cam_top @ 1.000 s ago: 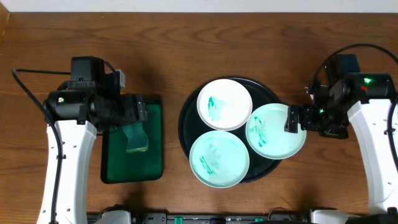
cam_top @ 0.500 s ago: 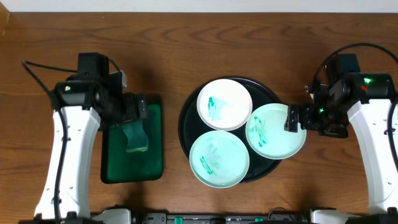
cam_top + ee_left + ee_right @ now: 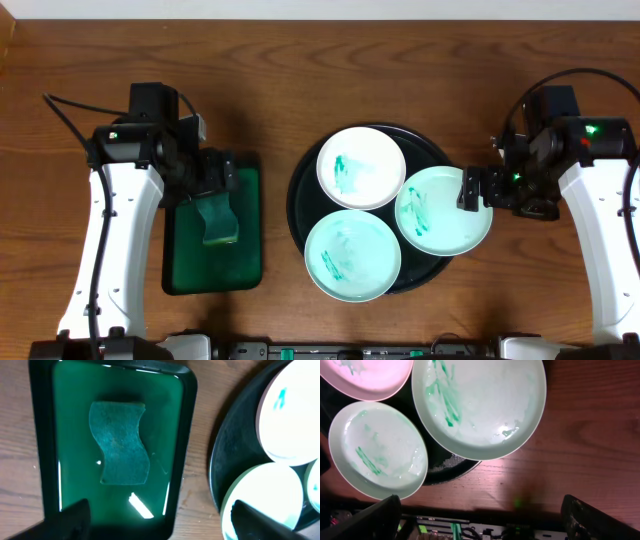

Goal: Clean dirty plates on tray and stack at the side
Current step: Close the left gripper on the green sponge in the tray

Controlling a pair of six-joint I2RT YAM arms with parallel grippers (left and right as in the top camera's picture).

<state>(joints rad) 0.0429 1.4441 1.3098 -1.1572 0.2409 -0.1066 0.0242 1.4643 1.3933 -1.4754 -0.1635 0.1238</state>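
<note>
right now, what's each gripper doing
left gripper: open, empty, near the sponge
right gripper: open, empty, by the rightmost dirty plate

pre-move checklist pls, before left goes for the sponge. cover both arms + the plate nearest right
1. Left gripper open: ok.
2. Sponge lying flat and free in the green tray: ok.
3. Sponge centred between that gripper's jaws: not ok, it sits off to one side in the left wrist view.
4. Right gripper open and holding nothing: ok.
5. Right plate fully on the black tray: not ok, it overhangs the rim on the right arm's side.
6. Height left between the open jaws and the sponge: cannot tell.
</note>
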